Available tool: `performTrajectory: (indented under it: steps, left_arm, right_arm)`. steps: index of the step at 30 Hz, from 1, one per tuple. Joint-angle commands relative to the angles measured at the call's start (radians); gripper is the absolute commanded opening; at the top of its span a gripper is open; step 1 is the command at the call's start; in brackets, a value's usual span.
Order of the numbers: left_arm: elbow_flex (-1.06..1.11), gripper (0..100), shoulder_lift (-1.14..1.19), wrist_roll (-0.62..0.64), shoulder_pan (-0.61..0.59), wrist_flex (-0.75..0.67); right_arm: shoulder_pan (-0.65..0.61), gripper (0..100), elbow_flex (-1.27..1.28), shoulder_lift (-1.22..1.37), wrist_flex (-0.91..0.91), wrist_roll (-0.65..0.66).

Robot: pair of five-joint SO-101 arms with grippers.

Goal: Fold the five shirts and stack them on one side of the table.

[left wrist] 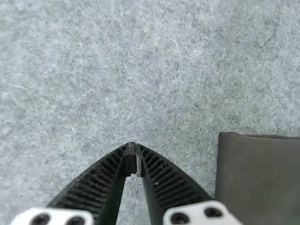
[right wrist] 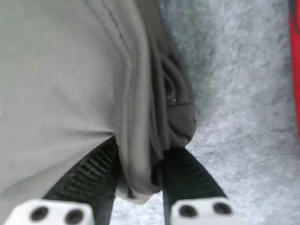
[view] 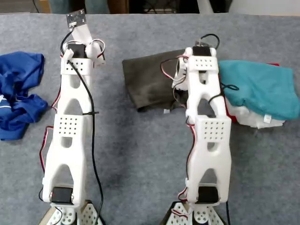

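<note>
Five shirts lie on a grey felt tabletop (view: 140,164), seen from above. A blue shirt (view: 18,93) is crumpled at the left edge. At the right edge a teal shirt (view: 262,86) sits on a white shirt (view: 248,117), with a sliver of a red shirt (view: 273,64) beneath them. A dark shirt (view: 150,79), already in a rough rectangle, lies between the arms toward the far edge. The left arm (view: 70,126) stretches over bare felt beside it. The right arm (view: 208,117) reaches over the side of it nearest the stack.

Left wrist view: the left gripper (left wrist: 131,151) hangs over bare felt, its ribbed fingers pressed together on nothing. A squared corner of the dark shirt (left wrist: 258,178) lies just beside it.

Right wrist view: the right gripper (right wrist: 140,157) has its fingers clamped on a thick bunched fold at the dark shirt's (right wrist: 61,70) edge, several layers deep. The red shirt (right wrist: 295,70) shows across a strip of felt.

The step in hand looks like finishing this shirt's fold or moving it to the stack. To do it well, the right arm should lift just enough that the layers clear the felt, and travel slowly so the fold does not open. The free left gripper could pin or pick up the near corner so the rectangle stays square. It should land flush on the teal shirt.
</note>
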Motion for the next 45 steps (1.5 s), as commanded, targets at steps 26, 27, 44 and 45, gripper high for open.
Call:
performTrajectory:
  steps: [26, 27, 44, 45]
  left_arm:
    - [-0.012, 3, -0.025, 0.0, -0.012, -0.015]
    - [-0.012, 3, -0.025, 0.0, -0.012, -0.015]
    - [-0.019, 3, 0.02, 0.003, -0.004, -0.015]
    - [-0.019, 3, 0.02, 0.003, -0.004, -0.015]
  right_arm:
    - [0.207, 1.4, -0.691, -0.183, 0.077, 0.578]
    - [0.233, 1.4, -0.693, -0.188, 0.077, 0.595]
    - [0.635, 1.5, -0.688, -0.271, 0.063, 0.746]
    - [0.651, 1.5, -0.688, -0.271, 0.064, 0.747]
